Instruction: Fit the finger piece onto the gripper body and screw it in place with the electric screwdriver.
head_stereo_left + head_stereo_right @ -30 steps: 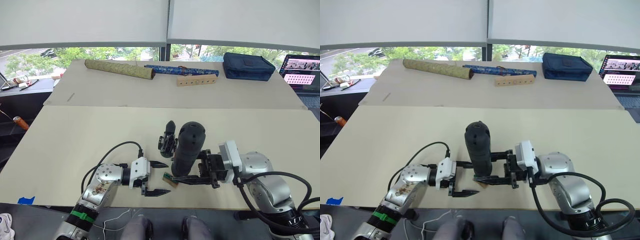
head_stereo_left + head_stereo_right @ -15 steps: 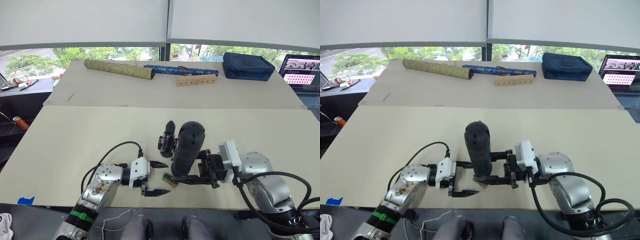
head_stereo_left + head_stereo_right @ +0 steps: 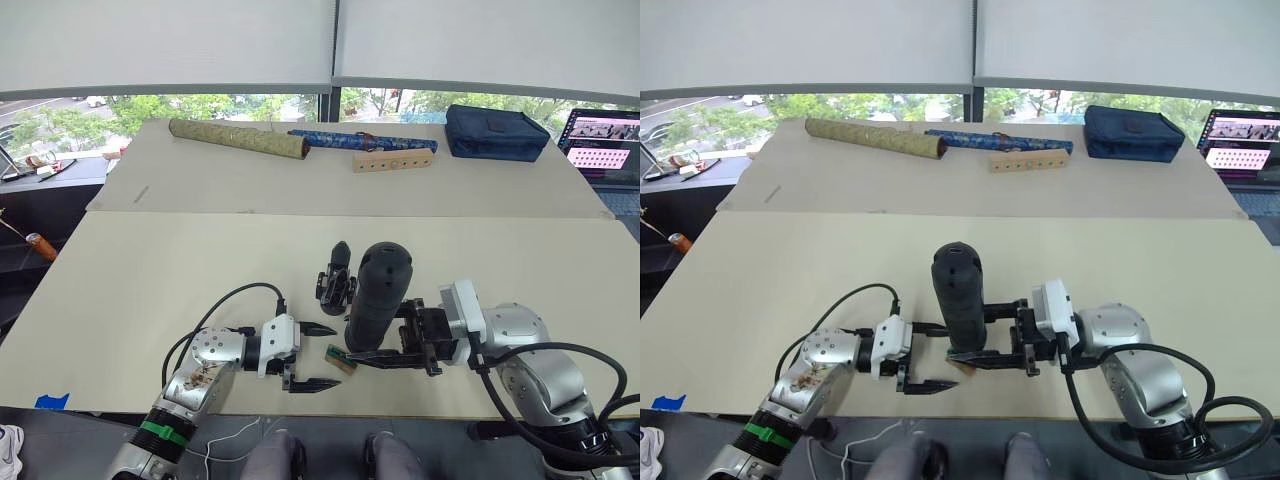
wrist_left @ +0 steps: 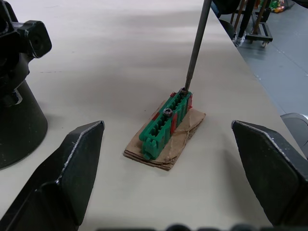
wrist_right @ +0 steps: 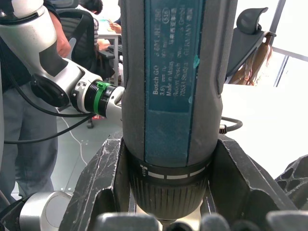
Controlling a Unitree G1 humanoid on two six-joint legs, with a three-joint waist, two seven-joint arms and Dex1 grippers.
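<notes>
My right gripper (image 3: 368,350) is shut on the electric screwdriver (image 3: 378,295), a thick dark cylinder held upright near the table's front edge. Its thin bit (image 4: 196,45) points down, and the tip rests on a screw at the end of a green screw holder (image 4: 166,120) lying on a scrap of cardboard. My left gripper (image 3: 334,356) stands open around that holder without touching it. Just behind stands the gripper body (image 3: 335,282), with a pointed black finger rising from it. I cannot tell whether that finger is the finger piece.
On the far table lie a green-gold roll (image 3: 238,138), a blue patterned roll (image 3: 362,141), a drilled wooden block (image 3: 392,160) and a navy pouch (image 3: 497,132). A laptop (image 3: 603,145) sits at the far right. The table's front edge runs just on my side of both grippers.
</notes>
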